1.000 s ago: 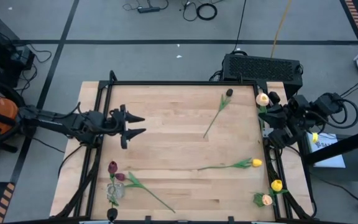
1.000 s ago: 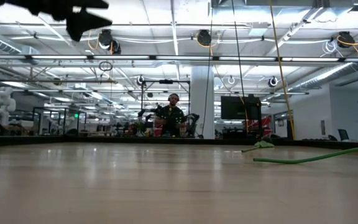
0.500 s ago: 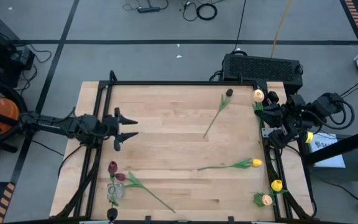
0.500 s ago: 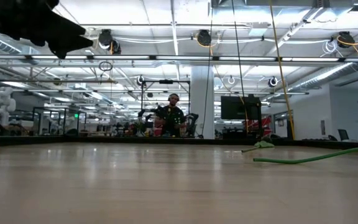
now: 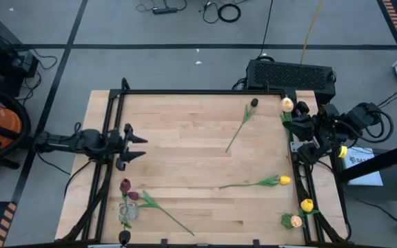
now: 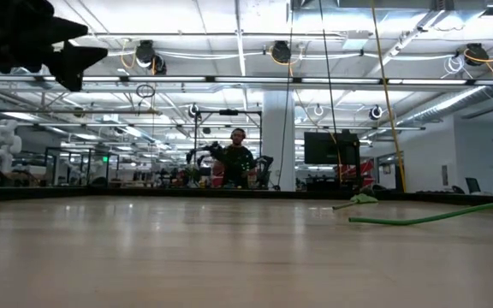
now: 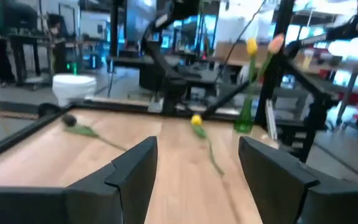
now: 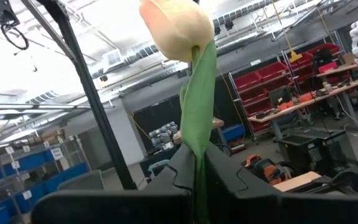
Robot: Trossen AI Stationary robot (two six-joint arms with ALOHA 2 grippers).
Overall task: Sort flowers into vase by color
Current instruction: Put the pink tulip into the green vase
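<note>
we see the right gripper [image 5: 293,118] at the table's [image 5: 191,179] right edge, clamped on a peach tulip [image 8: 178,28], head up. left gripper [image 5: 135,138] hovers at the left edge, fingers apart, empty. other flowers [image 5: 253,183] lie scattered.

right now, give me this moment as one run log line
right claw: shut on peach tulip, far right edge | left claw: open, empty, left edge | left vase: one maroon, one black tulip

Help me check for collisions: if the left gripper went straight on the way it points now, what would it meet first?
Probably nothing close. The left gripper, fingers open and empty, points across bare table. The yellow tulip lies roughly ahead, though depth is hard to judge.
</note>
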